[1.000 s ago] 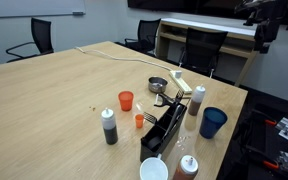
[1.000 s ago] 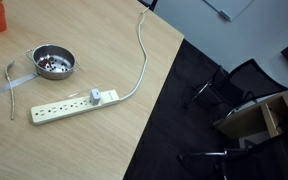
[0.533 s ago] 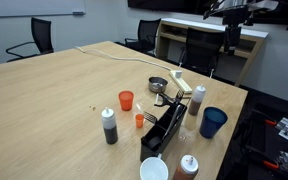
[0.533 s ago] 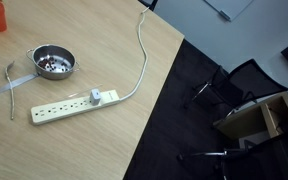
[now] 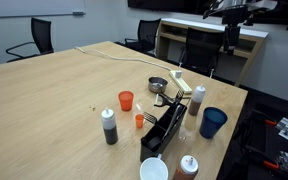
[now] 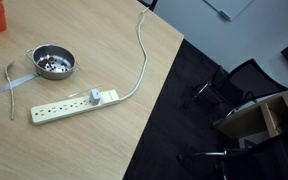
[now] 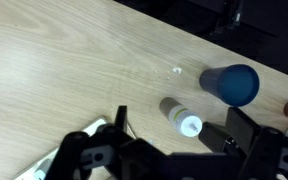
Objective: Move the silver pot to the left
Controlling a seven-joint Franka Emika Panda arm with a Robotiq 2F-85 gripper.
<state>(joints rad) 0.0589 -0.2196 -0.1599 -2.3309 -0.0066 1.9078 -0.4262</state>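
Observation:
The silver pot (image 5: 158,85) is small, round and shiny, and stands on the wooden table near its far edge. In an exterior view it (image 6: 53,62) shows a dark inside, beside a power strip (image 6: 69,105) and a spoon (image 6: 11,85). My gripper (image 5: 228,44) hangs high in the air over the table, far from the pot. In the wrist view the gripper (image 7: 179,135) is open and empty, looking down on a blue cup (image 7: 231,84) and a white bottle (image 7: 182,118). The pot is out of the wrist view.
Near the pot stand an orange cup (image 5: 126,100), a dark bottle (image 5: 110,126), a black rack (image 5: 164,128), a white bottle (image 5: 197,98), a blue cup (image 5: 213,122) and a white cup (image 5: 153,169). A cable (image 6: 144,55) runs from the power strip off the table. Chairs stand behind.
The arm swung leftward in the exterior view between one second ago and half a second ago, then held still. The pot and other things have not moved.

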